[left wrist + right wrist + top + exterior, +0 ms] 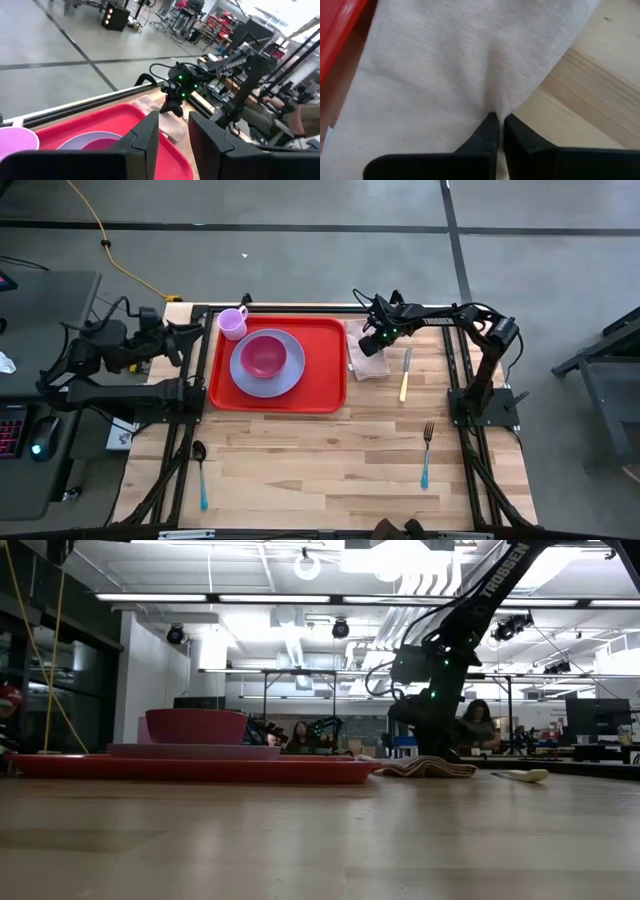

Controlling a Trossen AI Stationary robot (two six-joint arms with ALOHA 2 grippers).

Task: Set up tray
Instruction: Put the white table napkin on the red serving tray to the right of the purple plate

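Note:
The red tray [325, 385] lies flat on the table's far left half. It carries a lavender plate [290, 376] with a magenta bowl [263, 356] on it, and a lavender cup [232, 323] stands in its far left corner. A beige cloth napkin [370, 365] lies on the wood against the tray's right rim. My right gripper [372, 343] is down on the napkin's far part, shut on it. My left gripper [197, 337] waits open off the tray's far left corner, with its fingers [150, 131] pointing across the tray. My right gripper [499, 116] pinches a small pucker of the napkin [492, 97] between its two fingertips, close to the edge that borders the bare wood. It comes from above, pointing down. The napkin [425, 768] rests on the table under it; one layer or several, I cannot tell.
A knife with a yellow handle [405, 375] lies right of the napkin. A fork with a teal handle [427, 455] lies near the right edge, and a teal-handled spoon [200, 475] lies near the left front. Bare wood fills the table's near half. People sit in the room beyond the table.

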